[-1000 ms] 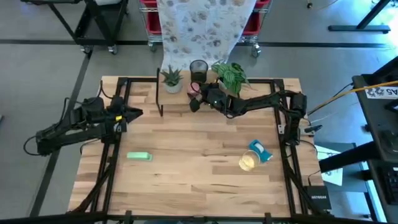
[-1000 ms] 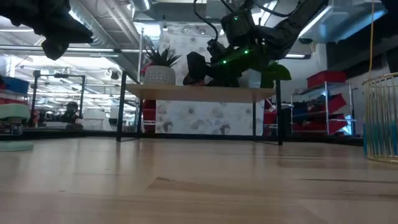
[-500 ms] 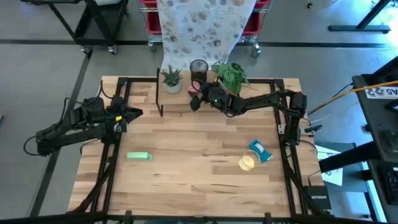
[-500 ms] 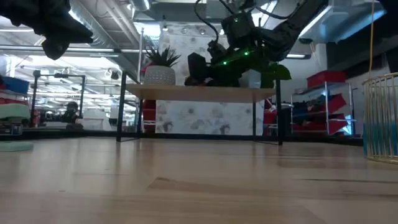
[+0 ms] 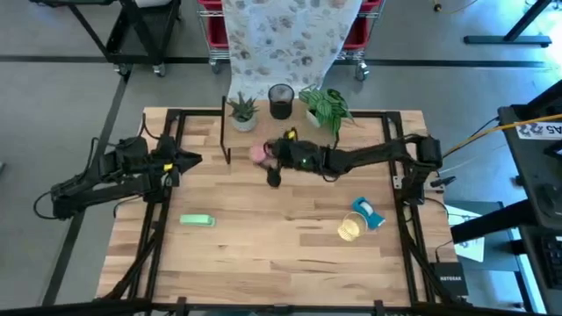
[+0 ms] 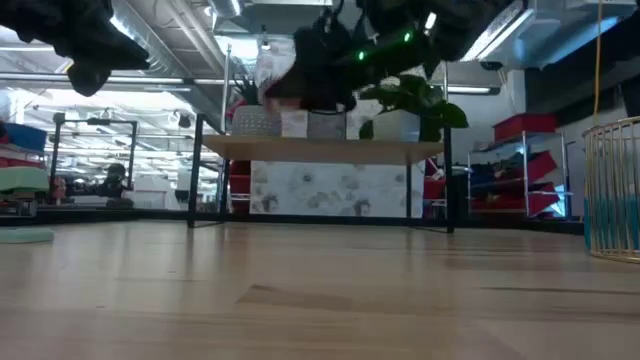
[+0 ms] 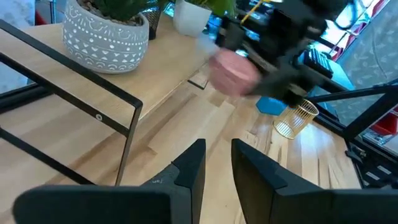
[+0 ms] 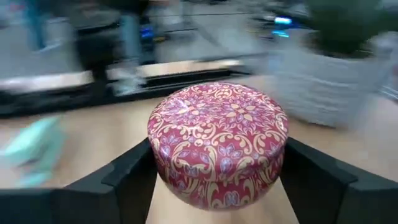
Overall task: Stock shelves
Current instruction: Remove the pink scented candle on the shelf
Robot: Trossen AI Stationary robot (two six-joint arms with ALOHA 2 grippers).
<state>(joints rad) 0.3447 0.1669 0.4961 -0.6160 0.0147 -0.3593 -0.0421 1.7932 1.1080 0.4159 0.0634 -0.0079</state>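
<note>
Gripping patterned round tin [image 8: 217, 144] by opposite side walls, right tool [image 5: 263, 154] sits upper centre of high view, just before shelves [image 5: 263, 132]. Tin looks rigid, light, smooth-sided; likely slippery. Left tool [image 7: 214, 163] narrow, empty, frame left.

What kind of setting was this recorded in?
Probably a robotics lab or workshop: two arms mounted at a railed wooden table, red storage racks behind, and an open ceiling with strip lights.
</note>
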